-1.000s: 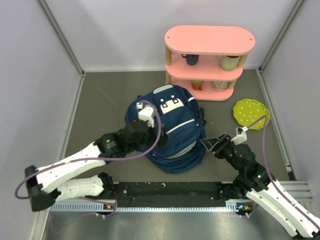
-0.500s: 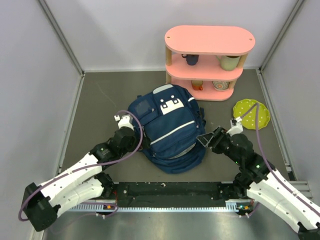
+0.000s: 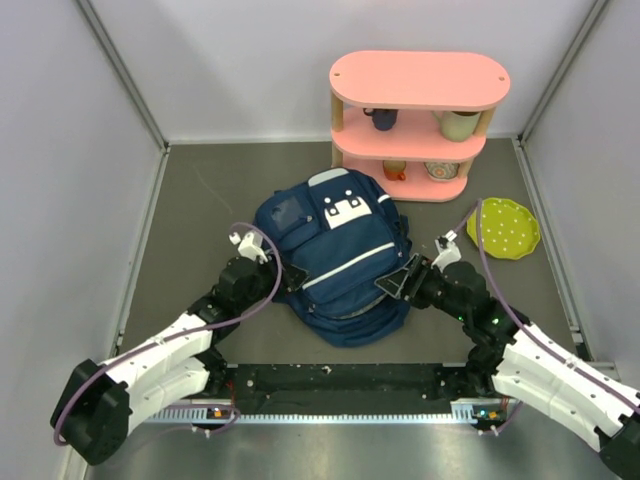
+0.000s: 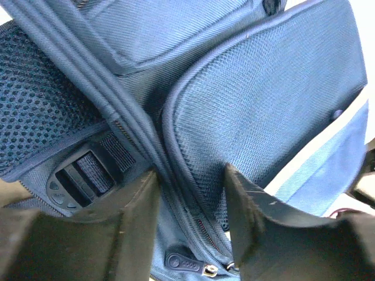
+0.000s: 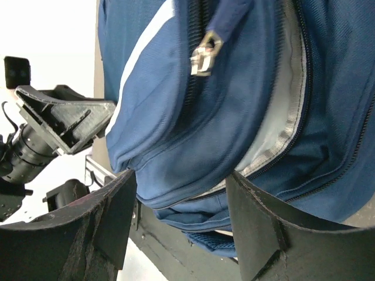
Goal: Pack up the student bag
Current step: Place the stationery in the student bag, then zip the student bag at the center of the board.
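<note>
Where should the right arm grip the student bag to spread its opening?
Probably pinch the student bag at the flap edge beside the open zipper, where grey lining shows, coming from the right arm's side. The fabric bulges into a fold there, facing the right gripper.

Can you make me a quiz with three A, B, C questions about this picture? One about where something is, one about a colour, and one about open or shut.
1. Where is the green dotted plate?
A) on the table, right of the student bag
B) on top of the bag
C) inside the bag

2. What colour is the thin stripe across the bag?
A) red
B) white
C) yellow

3. The zip that the right wrist camera sees is:
A) shut
B) torn off
C) open

Answers:
1 A: the plate lies flat on the table beside the bag.
2 B: the stripe is white on the navy fabric.
3 C: grey lining shows between the zip's two rows of teeth.
</note>
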Robot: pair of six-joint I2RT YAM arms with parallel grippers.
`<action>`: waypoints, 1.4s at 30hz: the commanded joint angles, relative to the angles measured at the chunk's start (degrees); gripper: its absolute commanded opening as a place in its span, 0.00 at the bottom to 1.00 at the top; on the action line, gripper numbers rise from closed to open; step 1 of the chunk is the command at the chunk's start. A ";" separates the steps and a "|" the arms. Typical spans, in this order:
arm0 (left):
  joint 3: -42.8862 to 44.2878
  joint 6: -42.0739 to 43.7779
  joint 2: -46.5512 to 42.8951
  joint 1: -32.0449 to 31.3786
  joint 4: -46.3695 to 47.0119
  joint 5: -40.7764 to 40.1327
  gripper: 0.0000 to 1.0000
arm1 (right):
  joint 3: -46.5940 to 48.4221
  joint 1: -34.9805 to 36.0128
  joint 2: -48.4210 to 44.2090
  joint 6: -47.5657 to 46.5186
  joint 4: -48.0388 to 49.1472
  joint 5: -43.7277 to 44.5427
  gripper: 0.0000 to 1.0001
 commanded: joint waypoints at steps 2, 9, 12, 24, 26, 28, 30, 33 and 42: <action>-3.05 -2.47 0.74 0.14 10.16 0.50 0.35 | -0.71 1.06 0.31 0.69 2.45 0.06 0.61; -0.78 -1.42 -5.32 0.14 1.57 -3.02 0.00 | 1.13 1.06 7.68 -0.19 1.74 3.23 0.43; 1.33 -0.80 -9.88 0.14 -7.49 -6.18 0.00 | 3.68 0.98 15.76 -2.38 2.36 2.97 0.24; -5.95 -15.74 -32.22 -0.13 -25.08 -8.29 0.00 | 27.30 0.80 37.81 -18.46 4.03 6.66 0.09; -5.52 -15.74 -31.26 -0.13 -25.52 -8.38 0.00 | 28.90 0.54 39.85 -19.35 3.50 7.18 0.13; -4.82 -15.13 -29.42 -0.21 -25.52 -8.56 0.00 | 29.44 0.27 40.83 -19.00 2.80 7.36 0.24; -3.32 -13.30 -27.83 -0.22 -24.91 -8.82 0.01 | 27.26 0.36 38.65 -18.56 2.62 8.06 0.36; -1.04 -10.57 -23.88 -0.22 -23.34 -8.47 0.21 | 22.43 0.27 34.61 -17.16 2.62 9.73 0.54; 5.38 1.56 -16.67 -0.30 -29.03 -8.12 0.61 | 11.70 2.28 11.32 -11.71 -1.95 9.91 0.61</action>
